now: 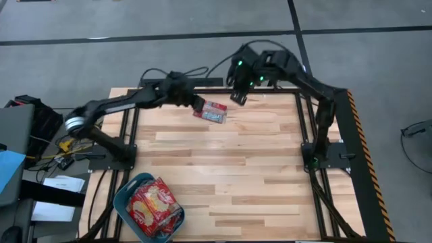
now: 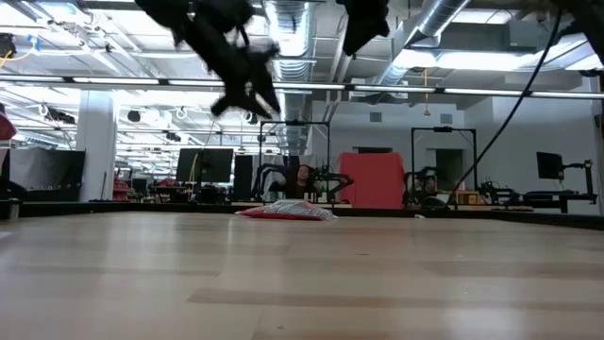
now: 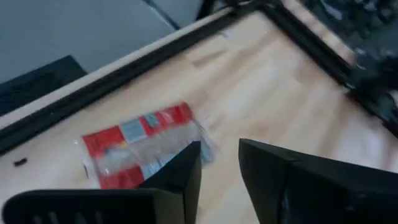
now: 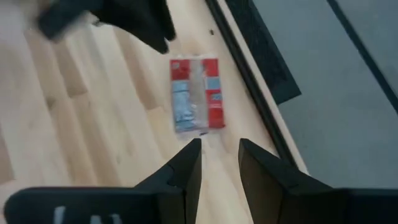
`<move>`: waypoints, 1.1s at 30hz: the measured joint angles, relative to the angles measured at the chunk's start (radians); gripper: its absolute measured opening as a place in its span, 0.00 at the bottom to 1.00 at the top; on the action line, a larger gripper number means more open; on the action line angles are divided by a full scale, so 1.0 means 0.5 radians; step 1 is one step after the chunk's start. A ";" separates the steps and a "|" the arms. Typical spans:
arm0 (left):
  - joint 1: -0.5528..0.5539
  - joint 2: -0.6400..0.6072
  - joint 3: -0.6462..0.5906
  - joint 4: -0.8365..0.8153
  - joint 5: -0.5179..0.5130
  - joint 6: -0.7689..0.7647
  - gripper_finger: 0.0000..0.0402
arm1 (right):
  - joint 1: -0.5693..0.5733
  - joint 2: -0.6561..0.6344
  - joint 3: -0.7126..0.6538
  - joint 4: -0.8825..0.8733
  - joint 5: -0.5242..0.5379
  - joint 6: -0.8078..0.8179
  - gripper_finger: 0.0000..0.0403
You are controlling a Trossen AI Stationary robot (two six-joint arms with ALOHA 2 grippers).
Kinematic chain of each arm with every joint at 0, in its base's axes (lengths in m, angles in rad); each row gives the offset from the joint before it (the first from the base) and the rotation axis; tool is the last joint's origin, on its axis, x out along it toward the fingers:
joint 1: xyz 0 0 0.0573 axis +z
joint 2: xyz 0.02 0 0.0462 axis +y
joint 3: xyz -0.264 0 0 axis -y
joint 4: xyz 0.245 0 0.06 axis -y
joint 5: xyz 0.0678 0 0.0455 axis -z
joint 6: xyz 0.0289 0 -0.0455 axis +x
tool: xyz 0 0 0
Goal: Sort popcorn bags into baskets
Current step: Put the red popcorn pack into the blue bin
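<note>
One red popcorn bag [image 1: 210,111] lies flat near the table's far edge; it also shows in the left wrist view [image 3: 137,143], the right wrist view [image 4: 196,93] and the low view [image 2: 283,210]. My left gripper [image 1: 197,102] [image 3: 221,149] hovers just to its left, raised above the table, fingers open with a narrow gap. My right gripper [image 1: 237,96] [image 4: 219,146] hangs to the bag's right, higher up, also open. The teal basket [image 1: 121,199] sits at the near-left corner with several red bags [image 1: 154,206] lying inside.
A black frame rail [image 1: 270,91] runs along the table's far edge just behind the bag. Bare wood [image 1: 243,162] spreads between the bag and the basket. Cables and boxes [image 1: 40,155] lie off the table's left side.
</note>
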 joint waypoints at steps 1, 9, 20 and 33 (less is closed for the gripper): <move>0.052 0.080 0.001 0.041 0.050 -0.007 0.25 | -0.055 -0.008 0.000 0.003 -0.028 -0.034 0.32; 0.195 0.626 -0.001 0.131 0.252 -0.072 0.26 | -0.488 0.028 -0.004 -0.007 -0.379 -0.235 0.35; 0.150 0.707 0.024 0.132 -0.026 -0.157 0.05 | -0.770 0.054 -0.593 0.367 -0.822 -0.352 0.32; -0.109 0.817 0.021 0.044 -0.469 -0.477 0.00 | -0.790 0.055 -1.054 0.696 -0.940 -0.337 0.30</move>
